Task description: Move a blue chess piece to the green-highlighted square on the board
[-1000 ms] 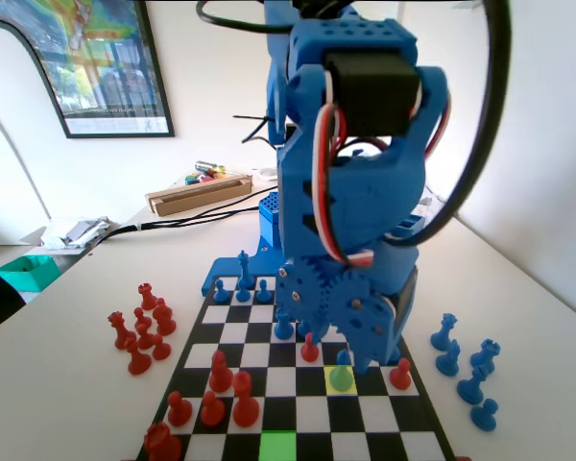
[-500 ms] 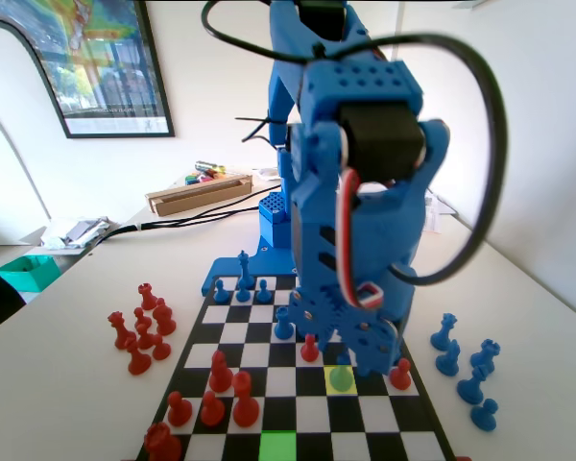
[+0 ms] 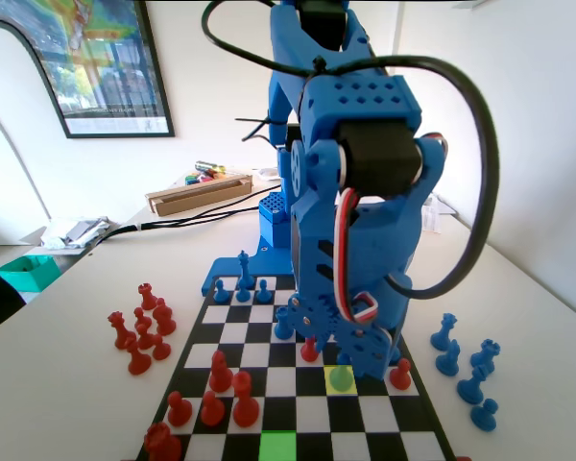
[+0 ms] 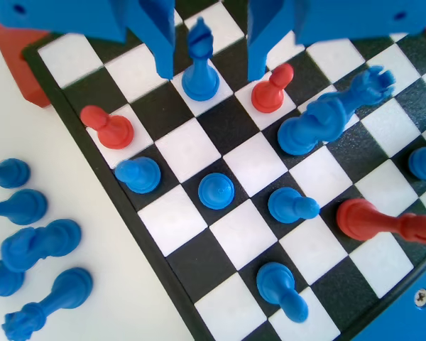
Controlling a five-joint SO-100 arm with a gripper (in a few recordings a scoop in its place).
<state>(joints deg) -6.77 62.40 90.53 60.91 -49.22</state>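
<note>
A framed poster [image 3: 94, 67] is hanging at 10 o'clock in the fixed view. A cardboard box [image 3: 200, 192] is lying on the tabletop [image 3: 67, 384] behind. Captured red pieces [image 3: 142, 327] are standing at 8 o'clock, and a green container [image 3: 24, 272] is sitting at 9 o'clock.

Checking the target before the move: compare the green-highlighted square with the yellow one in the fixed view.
The green-highlighted square is lime and bare; the yellow square is yellow and holds a piece. The green one lies at the picture's bottom edge; the yellow one sits farther up and to the right. Both look like equal-sized board squares.
</note>
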